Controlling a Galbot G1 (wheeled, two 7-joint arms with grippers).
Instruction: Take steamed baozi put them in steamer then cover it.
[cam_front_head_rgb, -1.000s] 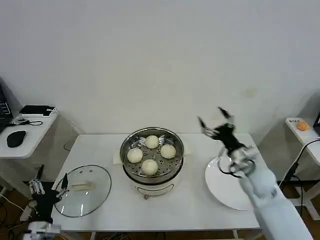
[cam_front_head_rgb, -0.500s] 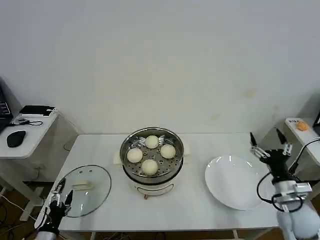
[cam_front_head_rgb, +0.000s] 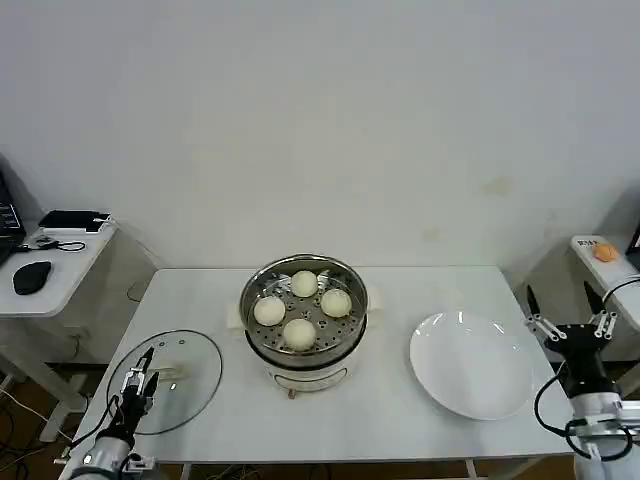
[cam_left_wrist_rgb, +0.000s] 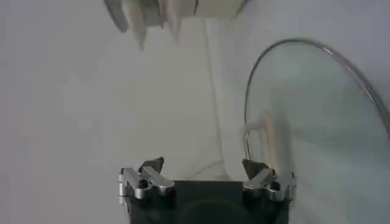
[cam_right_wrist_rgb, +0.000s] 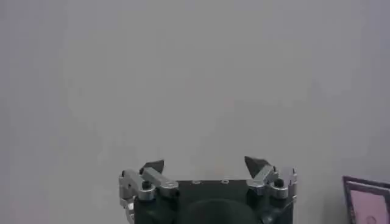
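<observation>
Four steamed baozi (cam_front_head_rgb: 302, 308) sit on the perforated tray inside the steamer (cam_front_head_rgb: 303, 320), which stands near the middle of the surface (cam_front_head_rgb: 390, 410), closer to its far edge than its near one. One bun lies toward the far side of the tray, one toward the near side, and one toward each side between them; they are close together but I cannot tell if any touch. The steamer is uncovered.

The cover (cam_front_head_rgb: 172, 380) lies flat near the surface's near-left corner, well apart from the steamer, its cream-white bar handle facing up. My left gripper (cam_front_head_rgb: 140, 379) is at that near-left corner, over the glass of the cover. Its jaws are spread wide with nothing between them. In the left wrist view, that gripper (cam_left_wrist_rgb: 207, 168) seems to have one fingertip over the glass beside the handle and the other beyond the metal rim; the cover (cam_left_wrist_rgb: 317, 128) curves away ahead. The fingertips do not touch the glass.

A flat white plate (cam_front_head_rgb: 470, 363) rests toward the surface's right edge, well apart from the steamer. My right gripper (cam_front_head_rgb: 571, 318) hangs just off the right edge, beside the plate, fingers pointing toward the wall, jaws released and holding nothing. In the right wrist view, its gripper (cam_right_wrist_rgb: 207, 167) faces a plain pale wall.
</observation>
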